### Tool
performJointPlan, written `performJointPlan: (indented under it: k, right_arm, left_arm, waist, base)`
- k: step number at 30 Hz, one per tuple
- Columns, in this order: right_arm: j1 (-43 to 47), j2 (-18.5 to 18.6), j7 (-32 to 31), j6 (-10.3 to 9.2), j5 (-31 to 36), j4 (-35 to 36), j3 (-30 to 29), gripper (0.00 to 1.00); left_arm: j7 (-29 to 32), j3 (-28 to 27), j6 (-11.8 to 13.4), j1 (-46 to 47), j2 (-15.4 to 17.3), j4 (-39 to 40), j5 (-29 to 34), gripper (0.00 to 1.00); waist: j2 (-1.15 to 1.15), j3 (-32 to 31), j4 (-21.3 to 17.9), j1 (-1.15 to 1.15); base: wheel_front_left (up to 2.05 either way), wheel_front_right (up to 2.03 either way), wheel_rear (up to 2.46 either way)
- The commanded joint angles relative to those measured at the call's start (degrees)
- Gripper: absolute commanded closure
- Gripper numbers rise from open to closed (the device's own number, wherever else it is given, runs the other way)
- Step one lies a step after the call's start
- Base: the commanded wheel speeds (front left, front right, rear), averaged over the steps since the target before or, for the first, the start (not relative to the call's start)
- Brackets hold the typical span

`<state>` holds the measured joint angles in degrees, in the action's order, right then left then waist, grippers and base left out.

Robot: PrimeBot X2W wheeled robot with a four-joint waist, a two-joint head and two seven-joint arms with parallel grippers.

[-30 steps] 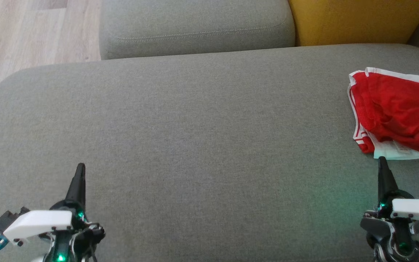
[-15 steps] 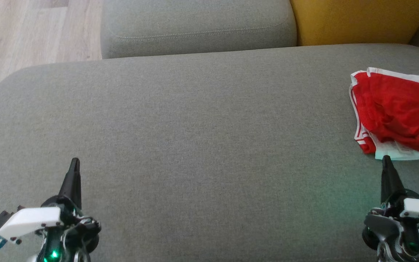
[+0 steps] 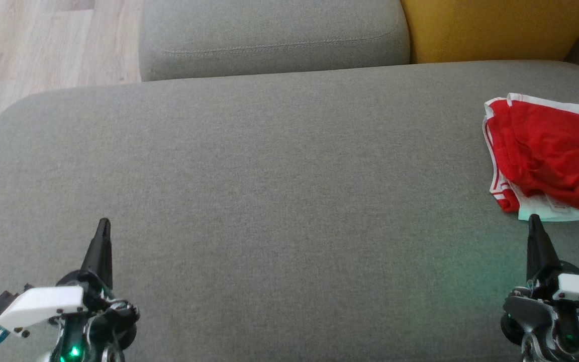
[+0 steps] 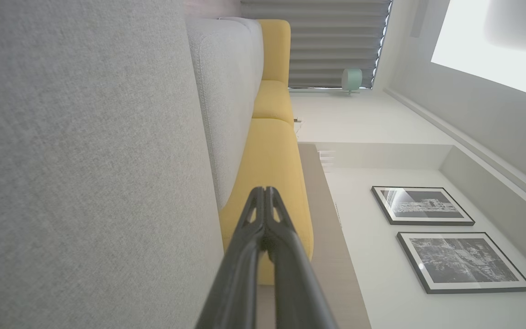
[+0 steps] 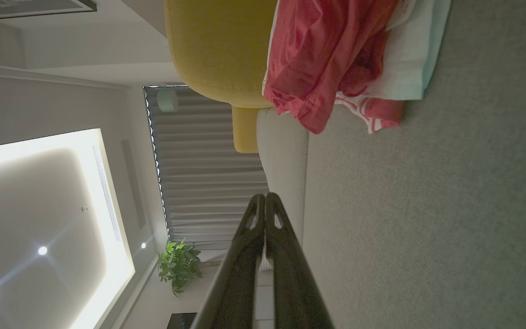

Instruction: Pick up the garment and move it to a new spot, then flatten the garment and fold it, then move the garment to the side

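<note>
Garment status: red white-trimmed cloth garment (image 3: 551, 151) lies bunched at right end of grey fabric sofa cushion (image 3: 269, 176) — we judge side spot. Our left gripper (image 3: 103, 225) and right gripper (image 3: 534, 221) pinched closed, empty — right tip just beside hem.

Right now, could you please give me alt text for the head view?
A red and white garment lies at the right edge of a grey sofa cushion. The left tool and right tool, both shut, point up from the bottom corners.
</note>
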<state>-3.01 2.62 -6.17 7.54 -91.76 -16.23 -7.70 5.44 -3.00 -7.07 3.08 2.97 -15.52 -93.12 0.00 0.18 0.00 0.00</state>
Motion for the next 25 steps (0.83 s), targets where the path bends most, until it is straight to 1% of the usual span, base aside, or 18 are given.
performJointPlan:
  k: [1,25]
  right_arm:
    - [-3.17,0.26,-0.32,-0.05,-0.4,2.21,1.17,1.0]
    - [-3.17,0.26,-0.32,-0.05,-0.4,2.21,1.18,1.0]
  left_arm:
    - [0.13,-2.37,-0.42,3.01,0.74,1.51,0.0,1.0]
    - [0.39,-2.7,-0.42,3.03,0.51,1.5,0.28,1.0]
  waist:
    - [0.0,0.0,0.0,0.0]
    - [0.0,0.0,0.0,0.0]
  base:
    - [0.0,0.0,0.0]
    - [0.0,0.0,0.0]
